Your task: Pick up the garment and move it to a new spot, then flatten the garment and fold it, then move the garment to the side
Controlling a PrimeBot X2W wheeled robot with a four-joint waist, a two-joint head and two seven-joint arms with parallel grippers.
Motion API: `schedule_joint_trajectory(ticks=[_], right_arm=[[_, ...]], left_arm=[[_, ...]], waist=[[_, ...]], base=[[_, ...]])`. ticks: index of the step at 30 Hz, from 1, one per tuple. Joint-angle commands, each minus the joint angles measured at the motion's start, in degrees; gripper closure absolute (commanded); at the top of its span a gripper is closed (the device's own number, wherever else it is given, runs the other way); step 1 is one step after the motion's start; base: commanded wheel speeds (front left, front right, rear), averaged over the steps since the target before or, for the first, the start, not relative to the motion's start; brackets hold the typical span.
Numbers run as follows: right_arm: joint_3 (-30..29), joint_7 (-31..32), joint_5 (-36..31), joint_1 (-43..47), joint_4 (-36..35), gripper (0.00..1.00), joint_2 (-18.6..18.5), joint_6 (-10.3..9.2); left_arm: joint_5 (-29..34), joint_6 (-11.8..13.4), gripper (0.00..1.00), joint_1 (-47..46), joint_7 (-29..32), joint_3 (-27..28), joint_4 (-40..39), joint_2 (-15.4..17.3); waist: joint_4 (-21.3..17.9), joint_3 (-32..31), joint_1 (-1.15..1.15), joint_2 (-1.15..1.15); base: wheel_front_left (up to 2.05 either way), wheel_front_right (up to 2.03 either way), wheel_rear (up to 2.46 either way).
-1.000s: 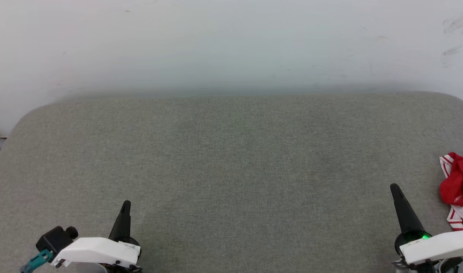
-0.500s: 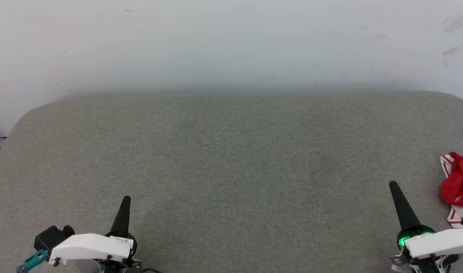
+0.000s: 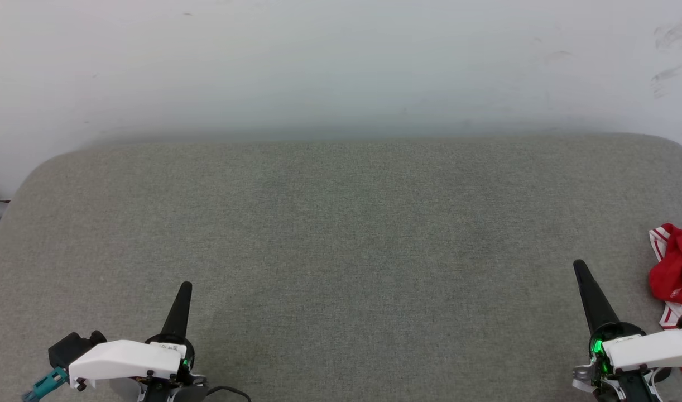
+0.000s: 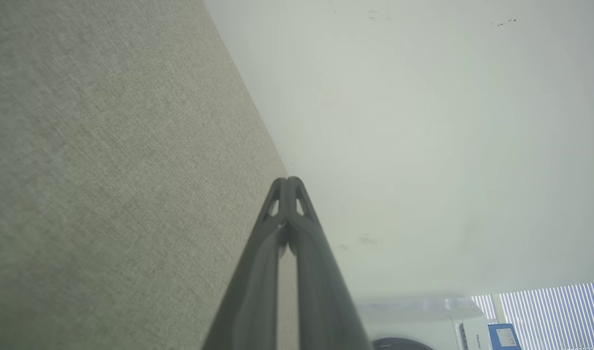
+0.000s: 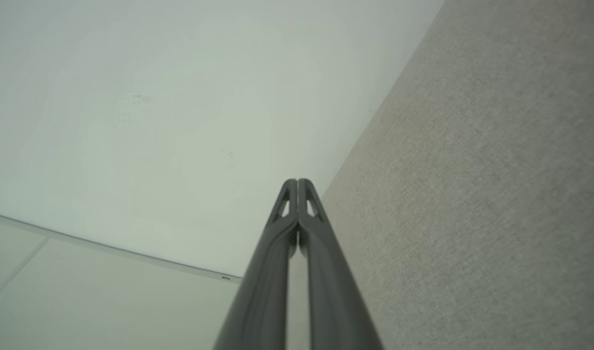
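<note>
1. Bright red crumpled fabric garment (image 3: 675,268) with white striped trim lies at the 3 o'clock edge of the grey fabric pad (image 3: 341,223).
2. Left gripper (image 3: 186,287) at 7 o'clock, right gripper (image 3: 579,265) at 5 o'clock: both closed, empty.
3. Right gripper is near the garment, apart from it.

Head camera: high, facing forward-down; cushion (image 3: 341,223), wall (image 3: 341,56) beyond left gripper (image 3: 186,286), right gripper (image 3: 579,263). Wrist cameras: close behind own jaws, rolled; cushion one side, wall other. All share both.
</note>
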Motion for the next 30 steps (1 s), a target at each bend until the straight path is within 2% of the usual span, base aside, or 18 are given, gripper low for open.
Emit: schedule_joint_trajectory(ticks=[1,30], right_arm=[[-0.1,0.3,1.8,-1.3,0.3,1.0,0.2,-0.01],[-0.4,0.9,15.4,-4.0,4.7,1.0,0.6,-0.02]], left_arm=[[-1.7,-0.7,1.0,-1.2,0.5,0.5,-0.1,-0.2],[-14.7,-2.6,1.0,-2.6,4.0,2.8,0.6,-1.3]], waist=[[0.0,0.0,0.0,0.0],[0.1,0.3,0.0,0.0]], base=[[0.0,0.0,0.0],[0.0,0.0,0.0]])
